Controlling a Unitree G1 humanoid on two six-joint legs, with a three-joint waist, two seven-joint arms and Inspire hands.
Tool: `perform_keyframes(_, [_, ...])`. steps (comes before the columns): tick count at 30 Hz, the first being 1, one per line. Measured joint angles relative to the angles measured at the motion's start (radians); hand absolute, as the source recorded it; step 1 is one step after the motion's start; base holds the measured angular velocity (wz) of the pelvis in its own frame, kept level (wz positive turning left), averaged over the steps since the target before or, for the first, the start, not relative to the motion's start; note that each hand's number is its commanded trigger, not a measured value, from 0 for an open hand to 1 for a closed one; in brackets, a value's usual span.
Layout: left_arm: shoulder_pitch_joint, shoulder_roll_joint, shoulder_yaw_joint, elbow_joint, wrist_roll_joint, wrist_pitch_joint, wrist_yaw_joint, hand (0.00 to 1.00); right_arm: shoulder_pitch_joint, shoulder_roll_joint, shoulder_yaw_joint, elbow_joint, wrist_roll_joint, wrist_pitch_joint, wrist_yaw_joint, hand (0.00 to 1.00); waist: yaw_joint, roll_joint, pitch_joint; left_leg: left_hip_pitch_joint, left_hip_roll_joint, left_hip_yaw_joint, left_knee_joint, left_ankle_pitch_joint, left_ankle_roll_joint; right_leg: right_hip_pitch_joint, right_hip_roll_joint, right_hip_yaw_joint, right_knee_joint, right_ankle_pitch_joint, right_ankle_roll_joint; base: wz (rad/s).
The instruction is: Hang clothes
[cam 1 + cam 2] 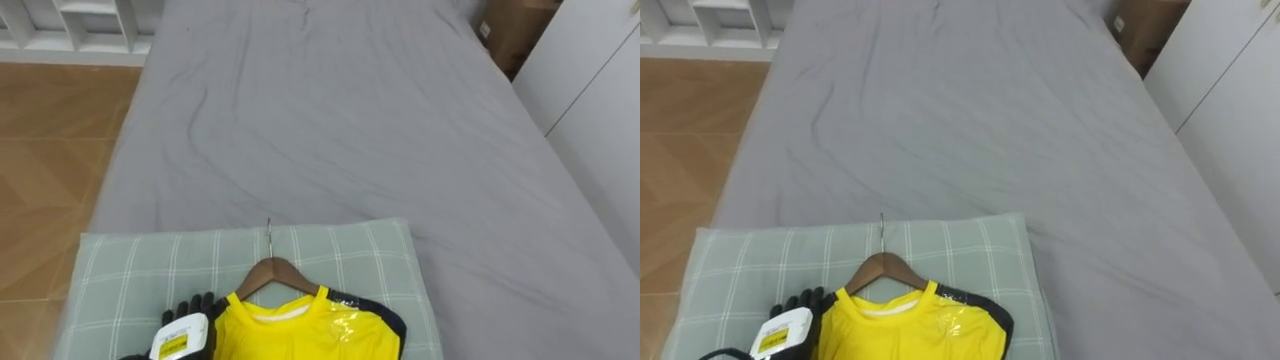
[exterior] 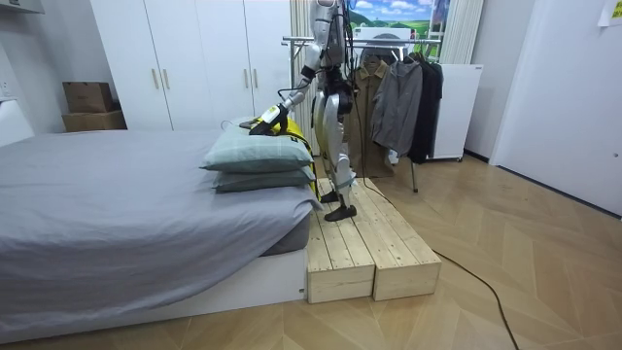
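A yellow shirt (image 1: pixel 300 335) with dark trim lies on a wooden hanger (image 1: pixel 275 272) whose metal hook (image 1: pixel 268 235) points toward the far end of the bed. Both rest on a green checked pillow (image 1: pixel 140 270) at the head of the grey bed (image 1: pixel 330 120). My left hand (image 1: pixel 195 305) lies at the shirt's left shoulder, on the pillow. In the room view I stand on a wooden platform (image 2: pixel 364 243) beside the bed's head, one arm stretched down to the shirt (image 2: pixel 277 124) on the stacked pillows (image 2: pixel 258 156).
Behind me in the room view a clothes rack (image 2: pixel 398 97) holds several dark garments. White wardrobes (image 2: pixel 194 58) line the wall. A cardboard box (image 1: pixel 515 30) stands past the bed's far right corner and a white shelf (image 1: pixel 80 25) at the far left.
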Motion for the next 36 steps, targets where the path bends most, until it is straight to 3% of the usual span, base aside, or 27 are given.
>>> perform_keyframes(8, [-0.015,0.013,-0.016,0.001,-0.032,0.000,-0.010,0.00,-0.018,0.000,0.000,0.022,0.002,0.000,0.005,0.00,-0.004,0.000,0.0013,-0.017,0.002,0.002,0.001,0.000,0.000,-0.021,0.001,0.001,0.005,0.002,-0.002,0.00])
perform_keyframes(15, [-0.036,0.027,-0.017,-0.003,-0.036,-0.007,-0.002,0.00,-0.021,0.003,0.008,0.022,0.017,0.001,0.001,0.00,-0.002,-0.005,0.0072,-0.055,0.003,0.002,0.005,0.010,0.001,-0.056,0.002,0.002,0.005,0.013,-0.002,0.00])
perform_keyframes(16, [-0.039,0.029,-0.017,-0.004,-0.036,-0.009,0.000,0.17,-0.021,0.003,0.008,0.022,0.027,0.001,0.001,0.00,-0.002,-0.005,0.0074,-0.060,0.004,0.002,0.006,0.010,0.001,-0.062,0.003,0.002,0.005,0.014,-0.002,0.00])
perform_keyframes(17, [-0.040,0.030,-0.017,-0.003,-0.036,-0.009,0.000,0.53,-0.021,0.003,0.008,0.022,0.031,0.001,0.001,0.00,-0.002,-0.005,0.0075,-0.062,0.004,0.002,0.006,0.010,0.001,-0.064,0.004,0.002,0.005,0.015,-0.003,0.00])
perform_keyframes(18, [-0.043,0.033,-0.017,-0.003,-0.036,-0.010,0.000,0.66,-0.020,0.003,0.008,0.022,0.034,0.001,0.001,0.00,-0.002,-0.004,0.0078,-0.067,0.006,0.002,0.008,0.010,0.001,-0.069,0.005,0.003,0.006,0.017,-0.004,0.00])
perform_keyframes(19, [-0.048,0.035,-0.017,-0.003,-0.036,-0.010,0.000,1.00,-0.022,0.003,0.008,0.022,0.035,0.000,0.000,0.00,-0.002,-0.003,0.0093,-0.073,0.007,0.002,0.008,0.010,0.001,-0.074,0.006,0.003,0.006,0.018,-0.005,0.00])
perform_keyframes(27, [-0.088,0.064,-0.015,-0.011,-0.036,-0.020,0.037,1.00,-0.023,-0.002,0.008,0.021,0.034,0.000,0.000,0.00,-0.003,0.005,0.0138,-0.084,0.011,0.002,0.005,0.011,-0.001,-0.090,0.010,0.002,0.016,0.021,-0.006,0.00])
perform_keyframes(36, [-0.104,0.074,-0.016,-0.011,-0.035,-0.001,0.055,1.00,-0.023,-0.005,0.008,0.018,0.033,0.000,0.000,0.00,-0.008,0.010,0.0143,-0.082,0.010,0.003,0.002,0.012,-0.002,-0.090,0.009,0.003,0.016,0.021,-0.006,0.00])
